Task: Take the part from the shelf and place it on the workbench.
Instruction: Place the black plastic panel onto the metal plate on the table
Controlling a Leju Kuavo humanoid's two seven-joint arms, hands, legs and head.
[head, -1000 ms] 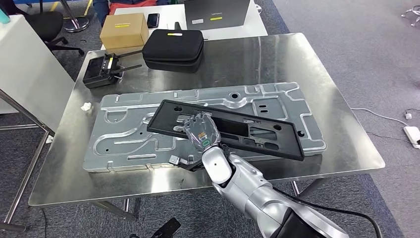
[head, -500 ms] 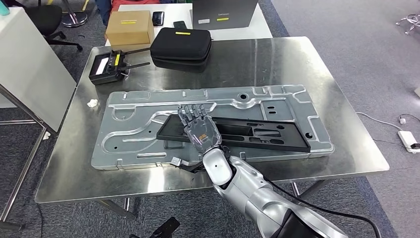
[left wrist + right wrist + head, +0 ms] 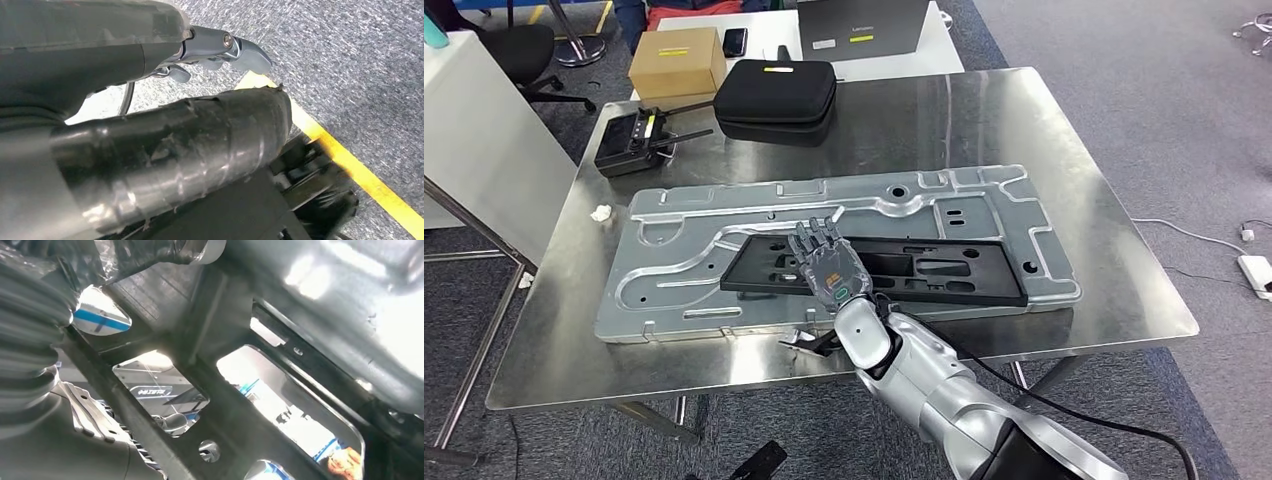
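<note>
The long black part (image 3: 924, 270) with several cut-outs is held raised above the big silver stamped plate (image 3: 684, 230), which covers the middle of the steel workbench (image 3: 1044, 130). My right hand (image 3: 829, 265) reaches over the part's left half with its fingers stretched out and apart. Close up in the right wrist view, the part's black frame (image 3: 220, 405) shows just beyond the ribbed cover of my right hand (image 3: 30, 315). My left hand (image 3: 220, 47) hangs over the grey carpet with nothing in it.
At the bench's far left stand a black zip case (image 3: 774, 100) and a black controller with antennas (image 3: 629, 143). A cardboard box (image 3: 676, 60) and a dark box (image 3: 862, 25) sit on the table behind. A white scrap (image 3: 601, 213) lies by the plate's left end.
The black part has gone from tilted and lifted at its left end to more level, but still raised off the silver plate. My right hand's fingers have straightened over it. The camera has shifted a little.
</note>
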